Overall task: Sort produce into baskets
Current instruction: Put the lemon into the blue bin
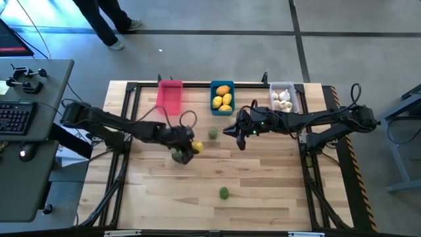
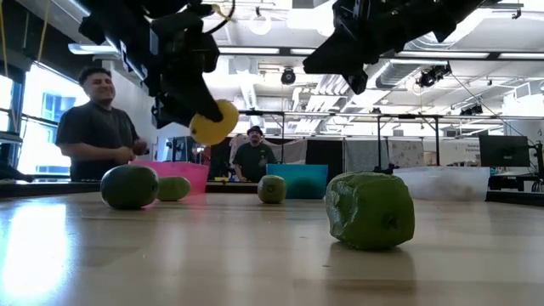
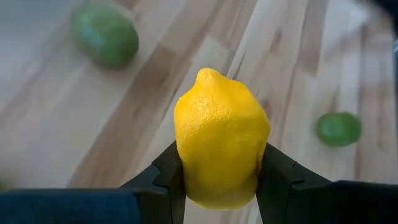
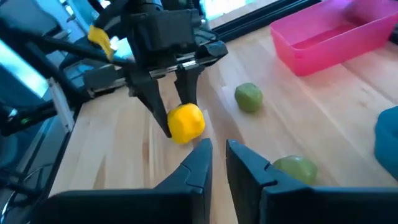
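Left gripper has a yellow lemon pinched between its fingers, lifted clear of the table.

It hangs over the wooden table in front of the pink basket, with a green fruit right below it. The right gripper, fingers nearly pressed together and holding nothing, sits in front of the blue basket full of lemons. The white basket has garlic in it. Three more green fruits lie loose on the table.
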`<act>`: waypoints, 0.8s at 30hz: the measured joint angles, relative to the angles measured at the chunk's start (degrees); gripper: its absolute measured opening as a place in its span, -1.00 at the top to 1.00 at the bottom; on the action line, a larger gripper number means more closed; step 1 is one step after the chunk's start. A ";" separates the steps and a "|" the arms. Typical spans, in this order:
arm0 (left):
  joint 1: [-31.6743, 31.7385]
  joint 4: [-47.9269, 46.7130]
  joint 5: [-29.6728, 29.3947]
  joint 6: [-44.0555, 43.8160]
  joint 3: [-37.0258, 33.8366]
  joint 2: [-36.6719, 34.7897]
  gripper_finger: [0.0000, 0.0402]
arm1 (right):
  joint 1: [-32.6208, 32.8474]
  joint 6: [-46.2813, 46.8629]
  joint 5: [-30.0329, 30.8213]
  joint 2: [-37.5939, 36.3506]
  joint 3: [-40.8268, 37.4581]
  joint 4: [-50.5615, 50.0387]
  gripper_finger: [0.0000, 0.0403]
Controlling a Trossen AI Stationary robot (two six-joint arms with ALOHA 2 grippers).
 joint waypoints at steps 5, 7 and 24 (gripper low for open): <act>5.35 6.15 5.17 3.16 -5.03 -4.48 0.43 | 0.00 3.01 3.18 0.02 0.00 3.23 0.68; 7.46 9.24 7.83 3.63 -6.46 -5.62 0.43 | 0.00 4.69 4.53 0.02 0.00 4.58 0.61; 17.22 36.70 21.66 1.74 -7.97 -7.07 0.43 | 1.29 12.09 13.69 0.02 0.00 19.38 -0.01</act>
